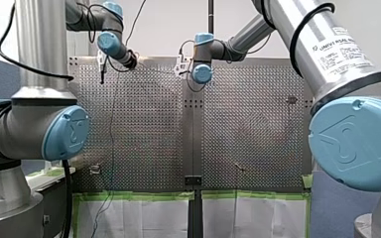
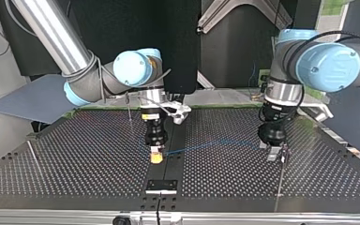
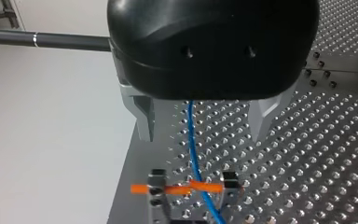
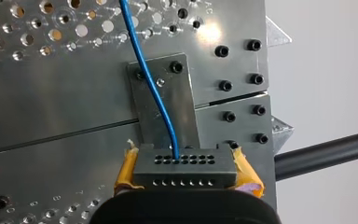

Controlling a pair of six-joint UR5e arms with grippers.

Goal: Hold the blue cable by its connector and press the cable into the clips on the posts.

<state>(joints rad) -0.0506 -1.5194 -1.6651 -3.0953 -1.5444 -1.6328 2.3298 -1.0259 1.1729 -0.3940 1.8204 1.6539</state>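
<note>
You are looking at the right gripper clamping its yellow pads on both ends of the dark connector, low over the middle seam of the perforated table. The blue cable is leaving the connector's row of holes, crossing a small bolted metal plate and stretching across the top view toward the left gripper. That gripper is hanging with its metal fingers spread wide, and the cable is passing between them, touching neither. Beyond the fingers the cable is lying across an orange bar that spans two small dark blocks. Around them you are seeing a thin upright post standing just beside the left gripper, another thin post rising near the right arm's wrist, and a black rod jutting out past the table's edge.
</note>
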